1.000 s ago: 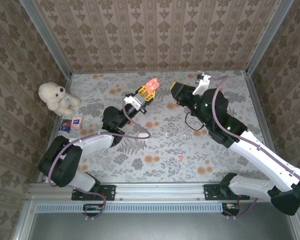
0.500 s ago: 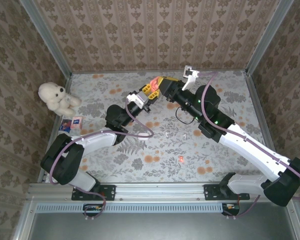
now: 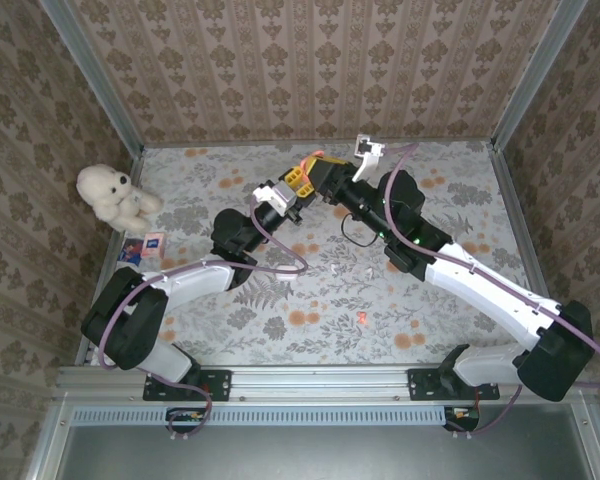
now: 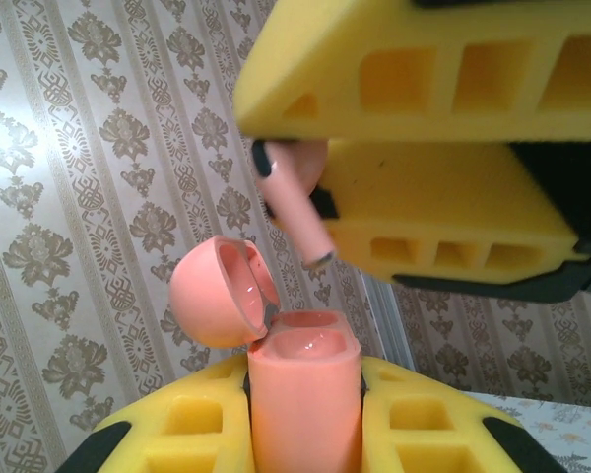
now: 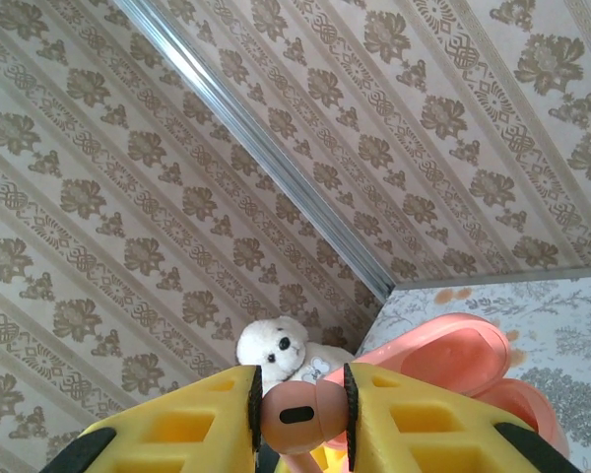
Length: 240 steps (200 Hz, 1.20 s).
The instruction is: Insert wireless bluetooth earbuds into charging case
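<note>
The charging case (image 4: pixel 305 414) is a smooth, glossy salmon-pink shell with rounded sides. It stands upright in the left claw (image 4: pixel 305 389), whose blocky yellow fingers (image 4: pixel 192 424), moulded with square hollows, are clamped on its two flanks. Its domed lid (image 4: pixel 222 291) is hinged back to the left of the case, so the shiny moulded wells inside show.

Just above the case's open mouth, and apart from it, hangs an orange-red earbud (image 4: pixel 297 202). It has a rounded head with a dark tip and a short straight stem, tilted so that the stem end points down and to the right over the case. The right claw (image 5: pixel 300 389), with the same yellow ribbed fingers, is closed on the bud's head. Seen from its own wrist, the bud sits pinched between the two finger ends with the case's open lid just behind it.

From above, both claws meet at the case, held off the desk (image 3: pixel 450 200), which is covered in a flat grey floral print with orange blooms. A second orange-red bud (image 3: pixel 362 318) lies on that print, well apart from the case towards the arm bases. A fluffy cream toy bear (image 3: pixel 115 195) sits well to the left of the case, by the desk's edge.
</note>
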Tool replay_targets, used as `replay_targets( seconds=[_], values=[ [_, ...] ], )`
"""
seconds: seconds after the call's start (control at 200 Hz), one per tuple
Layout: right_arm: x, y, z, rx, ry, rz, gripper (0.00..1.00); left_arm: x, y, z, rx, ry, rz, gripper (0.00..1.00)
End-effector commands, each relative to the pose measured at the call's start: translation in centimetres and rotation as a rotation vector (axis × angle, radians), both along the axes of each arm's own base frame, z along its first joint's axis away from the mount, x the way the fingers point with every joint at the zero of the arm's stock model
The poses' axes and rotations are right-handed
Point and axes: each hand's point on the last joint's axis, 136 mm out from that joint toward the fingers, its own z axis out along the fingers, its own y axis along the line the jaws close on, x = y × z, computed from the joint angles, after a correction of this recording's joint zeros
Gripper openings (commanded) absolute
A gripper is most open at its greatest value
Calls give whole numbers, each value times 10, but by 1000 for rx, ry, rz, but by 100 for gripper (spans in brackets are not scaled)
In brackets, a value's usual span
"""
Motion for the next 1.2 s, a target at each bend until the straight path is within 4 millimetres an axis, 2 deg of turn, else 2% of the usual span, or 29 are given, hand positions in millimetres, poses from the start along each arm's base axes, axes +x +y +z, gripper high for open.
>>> replay_targets(
  seconds=[0.0, 0.835, 1.195],
  values=[
    [3, 1, 3, 28, -20, 3, 29, -5, 2, 23, -57, -33, -7, 0],
    [17, -5, -26, 1, 35, -41, 28, -9, 5, 30, -68, -45, -11, 0],
    [17, 4, -38, -15, 54, 2, 28, -9, 4, 30, -67, -45, -11, 0]
  ],
)
